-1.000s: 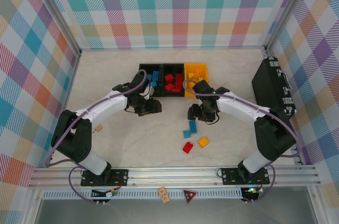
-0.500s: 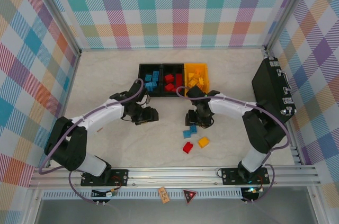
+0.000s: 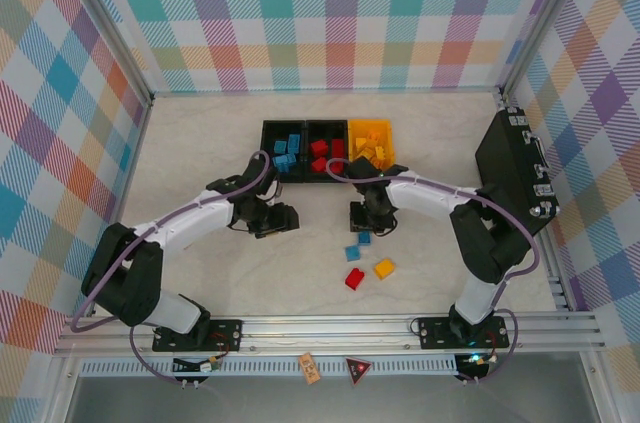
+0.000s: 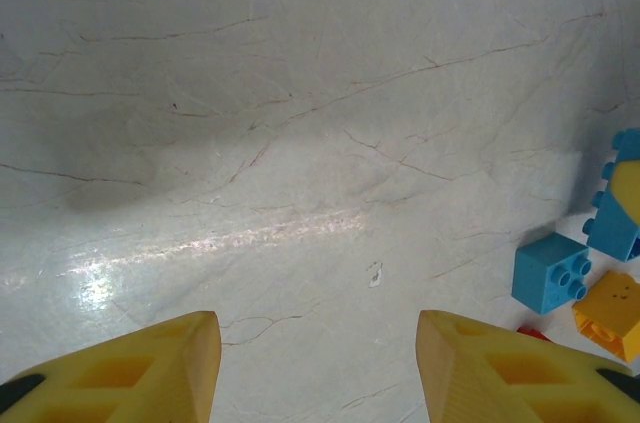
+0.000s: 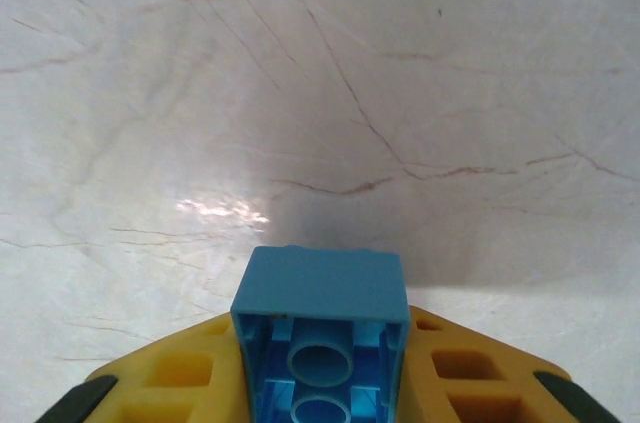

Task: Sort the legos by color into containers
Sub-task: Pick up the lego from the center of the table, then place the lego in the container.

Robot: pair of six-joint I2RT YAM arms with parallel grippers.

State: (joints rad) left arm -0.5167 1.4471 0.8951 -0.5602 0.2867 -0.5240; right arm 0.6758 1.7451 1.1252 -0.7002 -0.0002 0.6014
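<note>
Nearest the bases, well short of the blue bin (image 3: 266, 143), a red brick (image 3: 354, 279) and a yellow brick (image 3: 384, 268) lie on the table (image 3: 200, 143). One loose blue brick sits just beyond them. Next up, the right gripper (image 5: 320, 368): jaws clamped on a blue brick (image 5: 320, 293), pinched squarely, hollow underside facing its camera. Level with it, off the blue bin's near side, the left gripper (image 4: 320, 363) hangs with jaws partly apart and nothing between them. Best play from here, I reckon: lift straight up so the loose neighbours aren't dragged, carry forward and left past the red bin (image 3: 326, 124), stop over the blue bin's middle, go low, then let go. Release too far right and it lands among the reds.
</note>
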